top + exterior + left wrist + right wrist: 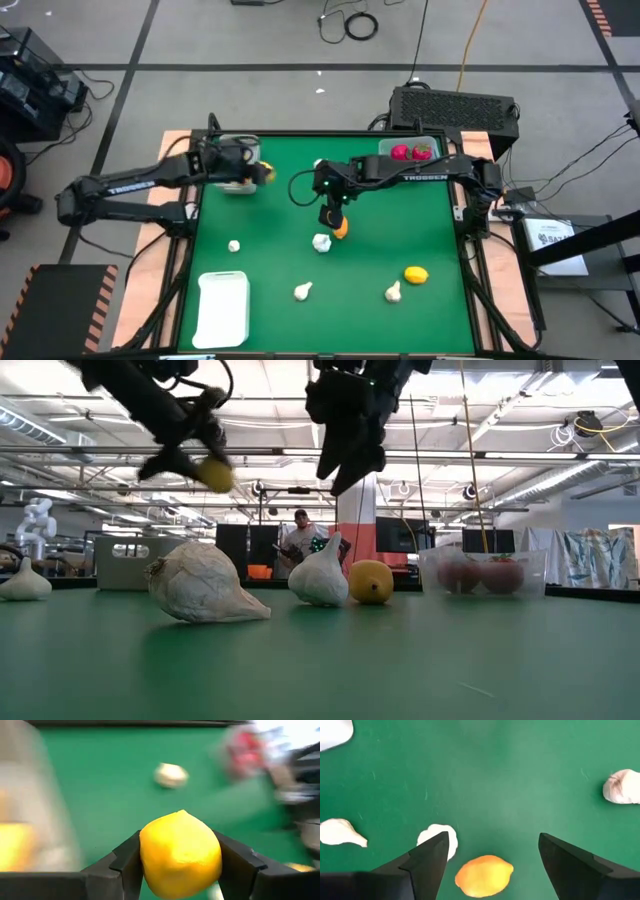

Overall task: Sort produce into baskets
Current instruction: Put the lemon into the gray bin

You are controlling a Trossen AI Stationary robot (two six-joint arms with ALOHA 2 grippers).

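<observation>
**Left pincer carrying a lemon at the grey bin; right pincer open over the next one**

Lemon (pixel 181 854) is clamped across its middle between the left pincer's (pixel 262 172) fingers (pixel 126 865), lifted off the bench (pixel 400 225). Grey bin (pixel 236 186) sits right at that pincer, mostly under the arm; a yellow blur in the left wrist view could be fruit already in it, can't confirm. My read: release over the bin is next.

Right pincer (pixel 332 222) hangs over mid-bench, jaws spread wide and empty. Orange lemon (pixel 484 875) lies directly below, between the fingers, with a garlic bulb (pixel 438 839) just beside one finger (pixel 427 860). That bulb could get nudged or caught on the way down.

Handling, as a guess: toy lemons look hard, smooth and light, so they may squirt out of a pinch near the tips. Take them across the short axis at the fattest part. Garlic is lumpy with a tapered stem; grip the body, not the stem.

Farther from both pincers: one more lemon (pixel 416 274), four other bulbs (pixel 234 245) (pixel 302 291) (pixel 394 292), the white tray (pixel 223 308), and the clear bin (pixel 412 146) holding red fruits (pixel 400 153).
</observation>
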